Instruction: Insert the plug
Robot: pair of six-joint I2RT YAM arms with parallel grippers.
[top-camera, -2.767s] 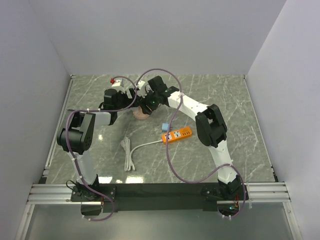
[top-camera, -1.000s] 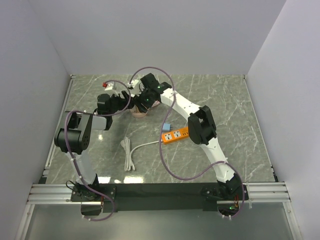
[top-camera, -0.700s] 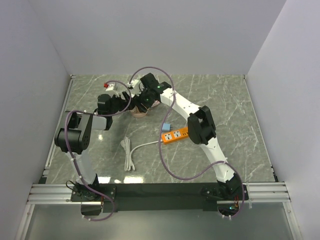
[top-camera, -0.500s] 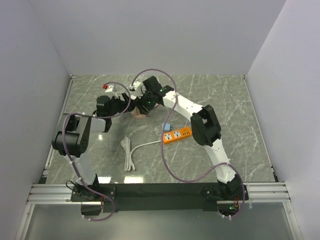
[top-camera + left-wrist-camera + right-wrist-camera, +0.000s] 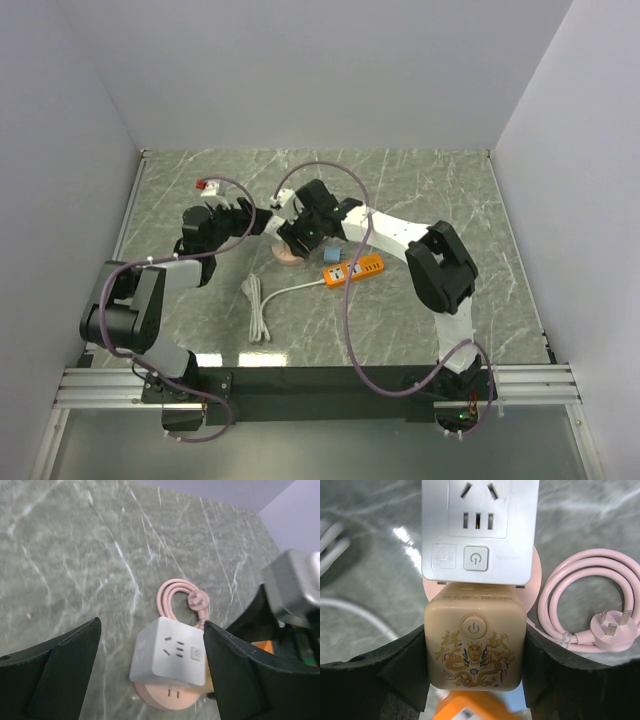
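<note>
My right gripper (image 5: pixel 474 650) is shut on a beige cube socket (image 5: pixel 474 630) with a gold dragon print and a power button. The cube rests against a white cube socket (image 5: pixel 480 525) over a round pink base (image 5: pixel 534 580). A coiled pink cable (image 5: pixel 580 605) ends in a pink plug (image 5: pixel 615 628), lying loose on the table to the right. My left gripper (image 5: pixel 150 625) is open, with the white cube (image 5: pixel 170 652) and pink base (image 5: pixel 172 696) between its fingers and the pink plug (image 5: pixel 198 600) beyond. In the top view both grippers (image 5: pixel 248 220) (image 5: pixel 303 232) meet over the pink base (image 5: pixel 288 253).
An orange power strip (image 5: pixel 356 268) lies just right of the pink base, with a small light-blue block (image 5: pixel 335 255) at its far edge. Its white cable (image 5: pixel 257 305) is bundled to the near left. Purple arm cables loop over the table. Grey walls enclose the marble table.
Both grippers and the cube stack on the pink base have moved toward the near edge and slightly right, closer to the orange strip. The left arm has risen and stretched out.
</note>
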